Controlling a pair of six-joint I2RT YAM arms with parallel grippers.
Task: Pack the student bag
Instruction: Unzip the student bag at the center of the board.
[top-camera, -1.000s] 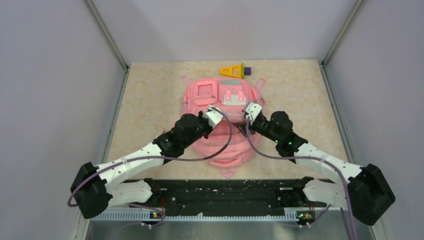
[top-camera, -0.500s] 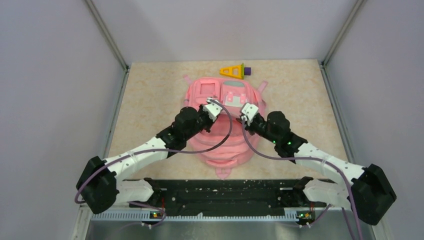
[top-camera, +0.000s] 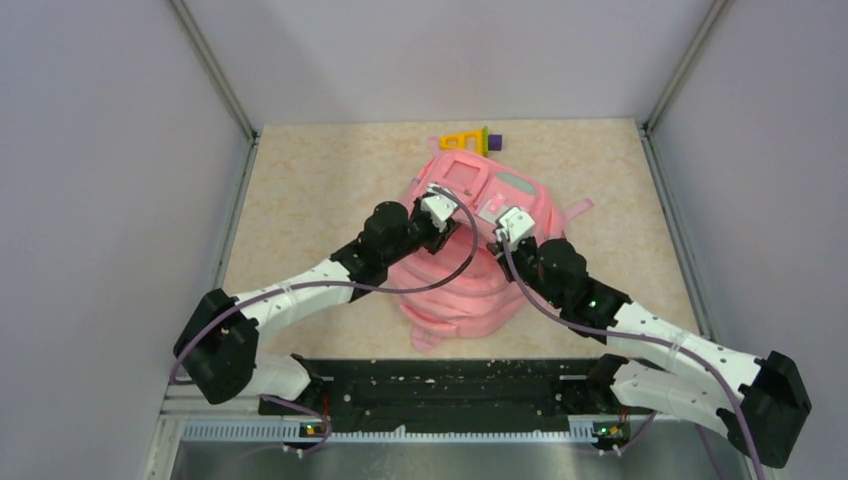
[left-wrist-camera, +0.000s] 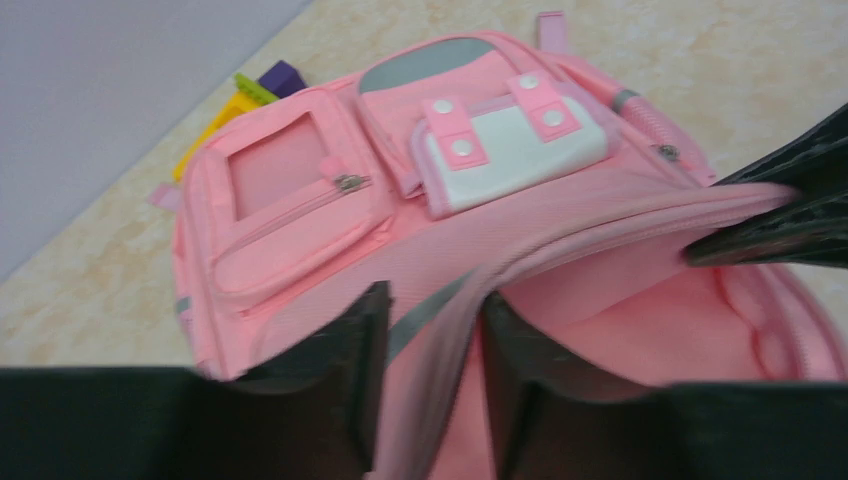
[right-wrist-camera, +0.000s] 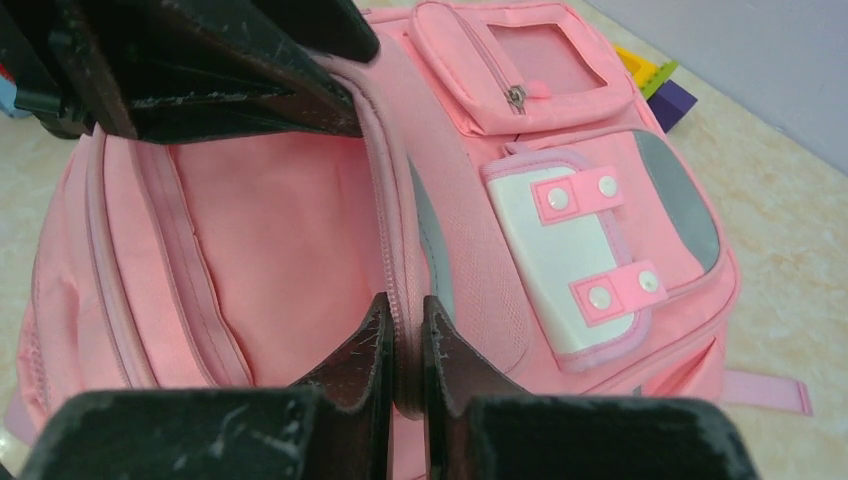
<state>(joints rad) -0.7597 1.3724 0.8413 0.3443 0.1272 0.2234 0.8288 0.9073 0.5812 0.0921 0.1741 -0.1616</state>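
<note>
- We see the table (top-camera: 290, 210), beige and marbled, with grey walls on three sides.
- The left gripper (top-camera: 440, 207) (left-wrist-camera: 430, 300) reaches in from the near left to the bag's open rim. Its jaws stand a little apart with the rim fabric between them. They are opening to release it.
- The student bag (top-camera: 455, 300) (left-wrist-camera: 300, 240) (right-wrist-camera: 250, 230) lies mid-table and runs towards the far edge. It is pink, its front pockets face up and away from the arms, and its main compartment gapes towards them, showing the pink lining.
- On the bag's front we see a zip pocket (left-wrist-camera: 290, 215) (right-wrist-camera: 530, 65) to the left and a white patch (left-wrist-camera: 510, 145) (right-wrist-camera: 545, 260) with pink snap tabs to the right.
- A yellow toy (top-camera: 462, 138) (left-wrist-camera: 225, 110) (right-wrist-camera: 635, 60) with a purple block (top-camera: 494, 142) (left-wrist-camera: 283, 76) (right-wrist-camera: 675, 100) sits just behind the bag's far end, partly hidden by it.
- The right gripper (top-camera: 513, 222) (right-wrist-camera: 405, 310) comes in from the near right. Its jaws are nearly together and clamped on the zip edge of the same rim, beside the left gripper.
</note>
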